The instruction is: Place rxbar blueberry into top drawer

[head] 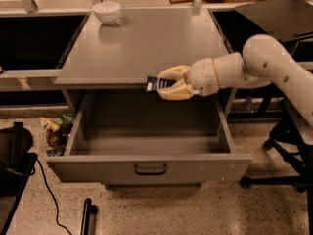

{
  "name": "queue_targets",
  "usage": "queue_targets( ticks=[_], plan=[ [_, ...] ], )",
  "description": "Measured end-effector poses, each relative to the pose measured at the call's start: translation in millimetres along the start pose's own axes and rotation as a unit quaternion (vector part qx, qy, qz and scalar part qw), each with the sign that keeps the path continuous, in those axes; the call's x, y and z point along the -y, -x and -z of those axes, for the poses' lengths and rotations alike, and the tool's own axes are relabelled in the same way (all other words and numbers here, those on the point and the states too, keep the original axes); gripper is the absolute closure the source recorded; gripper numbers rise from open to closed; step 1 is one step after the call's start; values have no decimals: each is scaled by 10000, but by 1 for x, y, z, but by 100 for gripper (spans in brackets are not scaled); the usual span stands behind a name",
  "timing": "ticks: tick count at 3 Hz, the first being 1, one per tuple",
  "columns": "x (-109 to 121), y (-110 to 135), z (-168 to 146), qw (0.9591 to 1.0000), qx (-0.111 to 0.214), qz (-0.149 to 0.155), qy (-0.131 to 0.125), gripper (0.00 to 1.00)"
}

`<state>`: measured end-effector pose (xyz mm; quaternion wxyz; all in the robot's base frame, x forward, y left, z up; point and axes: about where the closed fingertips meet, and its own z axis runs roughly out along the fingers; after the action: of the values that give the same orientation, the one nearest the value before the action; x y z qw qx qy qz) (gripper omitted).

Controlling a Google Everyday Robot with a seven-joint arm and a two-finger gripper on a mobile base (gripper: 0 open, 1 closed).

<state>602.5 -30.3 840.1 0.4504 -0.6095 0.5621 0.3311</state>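
We see the top drawer (pixel 146 166) pulled out of the grey cabinet (pixel 142 43), its box open to the camera. Its grey floor and side walls show, and a small dark handle (pixel 150 169) sits at the centre of the front panel. A white bowl (pixel 106 11) stands at the far left corner of the cabinet top; we cannot see what is inside it.

The gripper (pixel 165 84) hangs at the cabinet's front edge, right of centre, above the rear of the drawer. Its pale fingers are clenched on the rxbar blueberry (pixel 152 83), whose dark end pokes out to the left. The white arm (pixel 264 67) reaches in from the right.

On the floor to the drawer's left lie some colourful wrappers (pixel 56 129) and a black cable (pixel 46 190). A black chair base (pixel 279 146) stands at the right, clear of the drawer.
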Motion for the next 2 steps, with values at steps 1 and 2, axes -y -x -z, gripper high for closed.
queue_targets(
  ticks=[1, 2],
  plan=[
    [-38, -22, -11, 9995, 281, -115, 129, 100],
    [-65, -58, -27, 9969, 606, -445, 247, 100]
  ],
)
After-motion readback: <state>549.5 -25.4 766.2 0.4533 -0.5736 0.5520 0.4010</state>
